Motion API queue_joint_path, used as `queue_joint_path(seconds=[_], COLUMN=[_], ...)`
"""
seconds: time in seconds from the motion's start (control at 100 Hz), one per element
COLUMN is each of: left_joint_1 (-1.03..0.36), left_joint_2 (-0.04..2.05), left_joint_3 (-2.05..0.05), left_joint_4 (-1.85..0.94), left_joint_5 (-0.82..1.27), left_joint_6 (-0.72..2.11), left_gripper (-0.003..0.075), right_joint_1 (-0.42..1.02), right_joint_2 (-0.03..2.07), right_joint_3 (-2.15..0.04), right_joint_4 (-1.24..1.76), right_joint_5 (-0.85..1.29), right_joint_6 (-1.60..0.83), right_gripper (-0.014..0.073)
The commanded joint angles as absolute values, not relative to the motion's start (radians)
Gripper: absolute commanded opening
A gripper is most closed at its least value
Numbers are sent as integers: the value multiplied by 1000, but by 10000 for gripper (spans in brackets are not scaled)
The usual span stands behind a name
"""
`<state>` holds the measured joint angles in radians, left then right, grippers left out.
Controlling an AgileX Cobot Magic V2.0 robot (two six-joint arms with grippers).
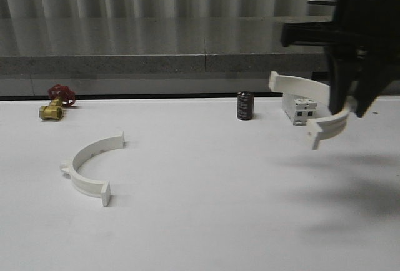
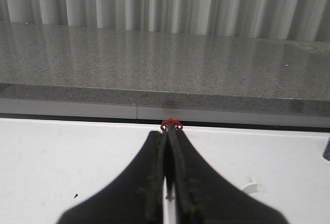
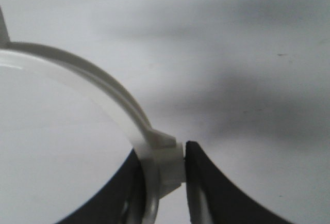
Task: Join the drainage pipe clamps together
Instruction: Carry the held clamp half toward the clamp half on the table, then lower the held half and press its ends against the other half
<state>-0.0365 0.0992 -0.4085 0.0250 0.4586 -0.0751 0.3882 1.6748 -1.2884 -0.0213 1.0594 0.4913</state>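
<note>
- One clamp [image 1: 92,166], a white half-ring with flat end tabs, lies flat on the white table [image 1: 206,221] at the left, its open side facing right.
- The other clamp [image 1: 312,105] is lifted off the table at the right, held by the right gripper [image 1: 351,105]; its arc runs from an upper end tab near the back to a lower end tab hanging toward the front.
- In the right wrist view the dark fingers [image 3: 211,182] are pinched on this clamp's band [image 3: 154,154] at a small side tab, the arc curving away over the table.
- The left gripper [image 2: 169,146] shows in its wrist view with jaws pressed together and nothing between them; it points toward the back edge of the table.
- A brass valve [image 1: 55,105] with a red handwheel sits at the far left of the table, well apart from the lying clamp; a bit of the red wheel [image 2: 171,124] peeks past the left fingertips.
- A small dark cylinder [image 1: 245,105] stands upright near the back centre.
- A white block [image 1: 300,110] sits just behind the lifted clamp, partly hidden by it.
- No container is among these things; everything rests directly on the table or is held.
- A grey stone ledge [image 1: 156,52] and pale curtain run behind the table.
</note>
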Motion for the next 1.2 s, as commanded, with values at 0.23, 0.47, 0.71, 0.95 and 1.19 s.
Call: queue_joint_path(seconds=[0.23, 0.47, 0.71, 0.95, 1.19], left_joint_1=[-36, -36, -36, -36, -36], left_joint_2=[111, 111, 111, 111, 111], left_joint_3=[-436, -436, -436, -436, -436], left_joint_4=[22, 22, 22, 22, 22], left_joint_5=[377, 377, 377, 377, 377], left_joint_6=[-75, -75, -75, -75, -75], left_gripper=[-21, -21, -21, -21, -21], right_joint_1=[531, 613, 674, 701, 713], right_joint_2=[1817, 1962, 2085, 2187, 2242], right_joint_3=[-1506, -1655, -1814, -1945, -2006], right_joint_4=[-76, -118, -118, -95, -72], right_joint_5=[1071, 1114, 1142, 1163, 1159], right_joint_6=[537, 701, 740, 740, 750], right_gripper=[99, 99, 99, 99, 99])
